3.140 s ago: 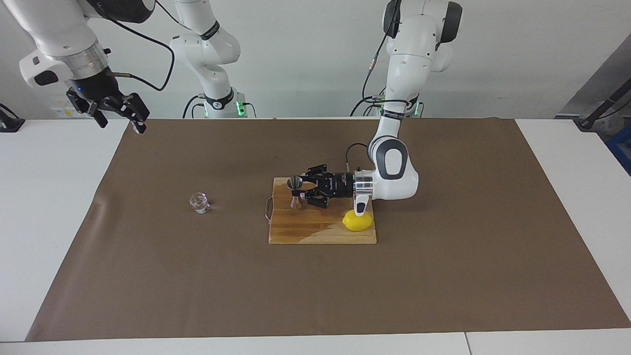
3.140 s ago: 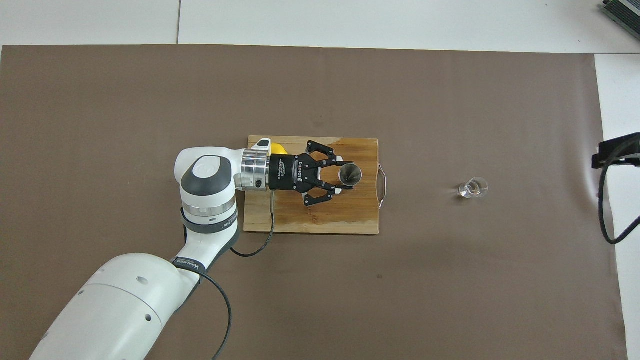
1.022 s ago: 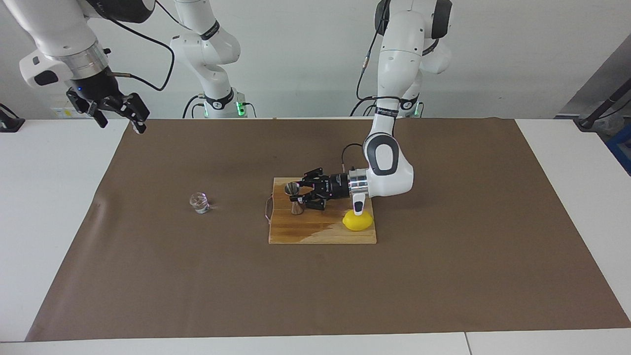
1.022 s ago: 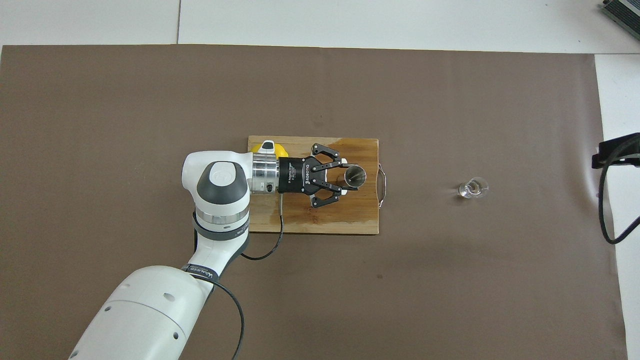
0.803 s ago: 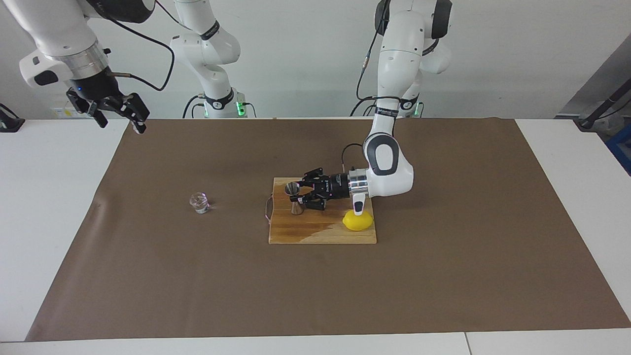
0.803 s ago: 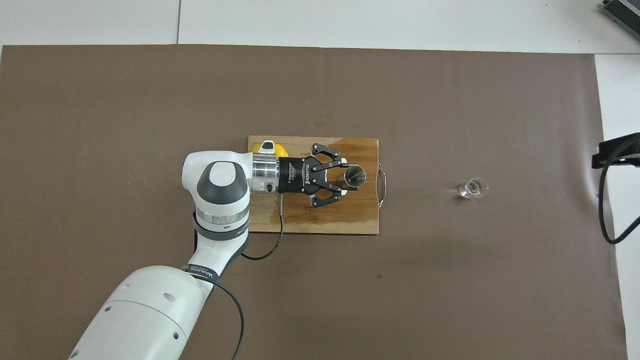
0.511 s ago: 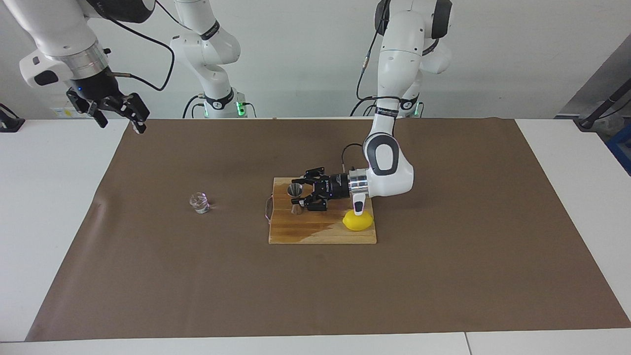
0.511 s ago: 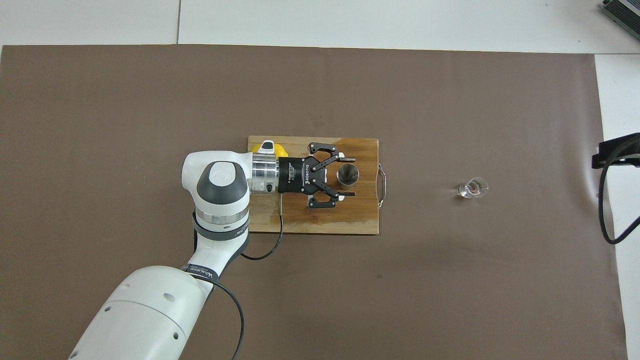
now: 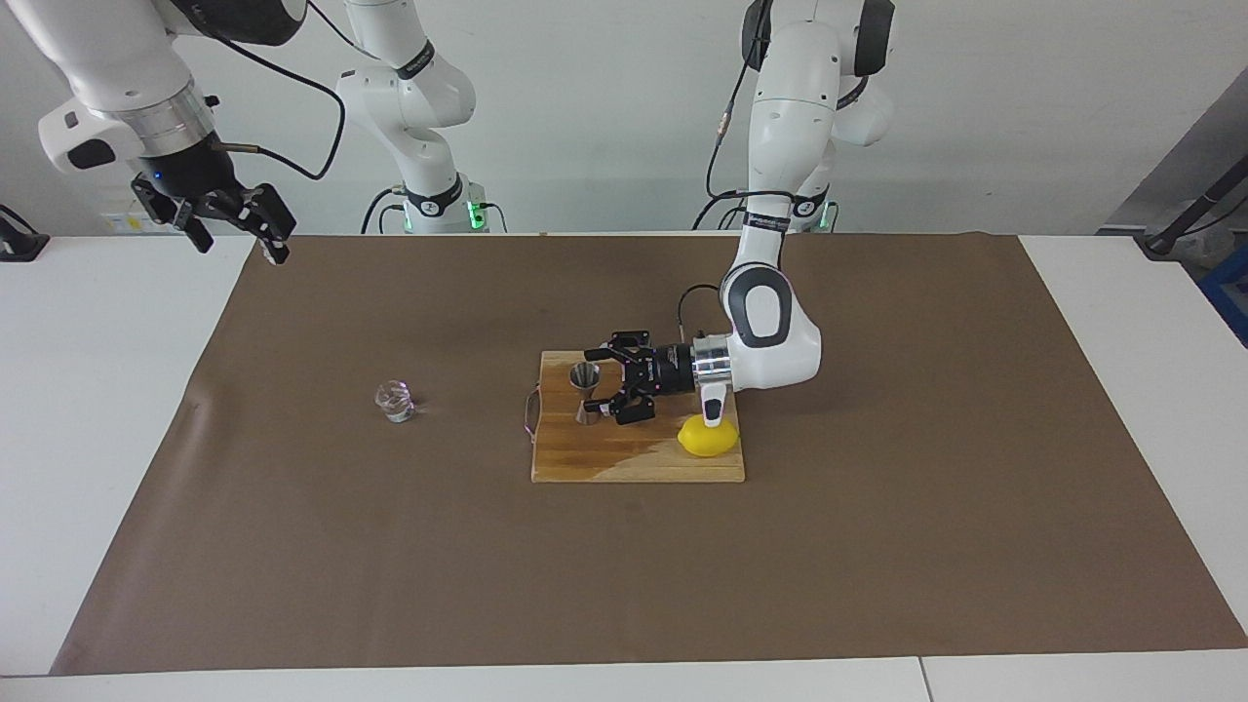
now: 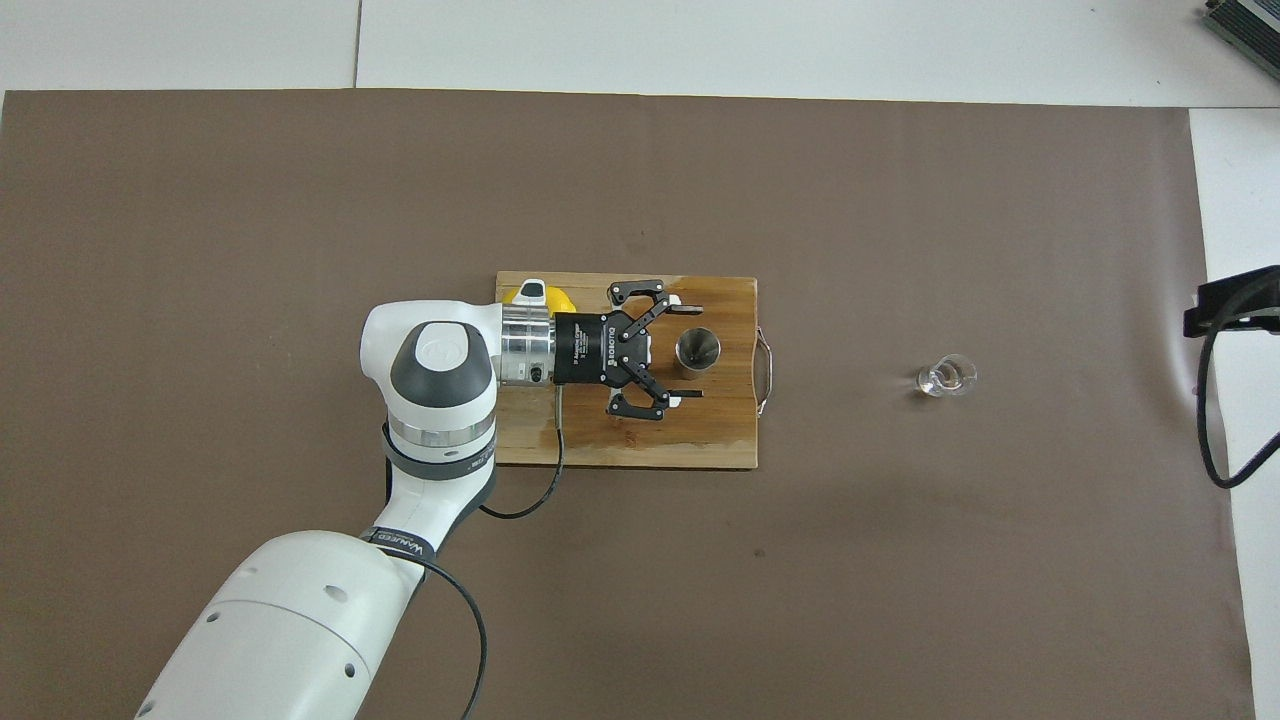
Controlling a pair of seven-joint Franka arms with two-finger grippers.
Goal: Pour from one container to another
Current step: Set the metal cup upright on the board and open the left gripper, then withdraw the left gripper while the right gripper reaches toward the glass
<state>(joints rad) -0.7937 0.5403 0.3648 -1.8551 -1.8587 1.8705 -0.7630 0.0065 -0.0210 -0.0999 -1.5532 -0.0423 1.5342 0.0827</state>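
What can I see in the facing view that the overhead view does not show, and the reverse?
Only the facing view shows the right gripper, raised over the table's right-arm end, and the jigger's hourglass waist. Only the overhead view shows the jigger's bowl from inside and a clear gap between it and each left finger. Both show the open left gripper, board, lemon and glass tumbler.

Plain white wall [image 9: 604, 107] above brown-covered white table [image 9: 97, 409].
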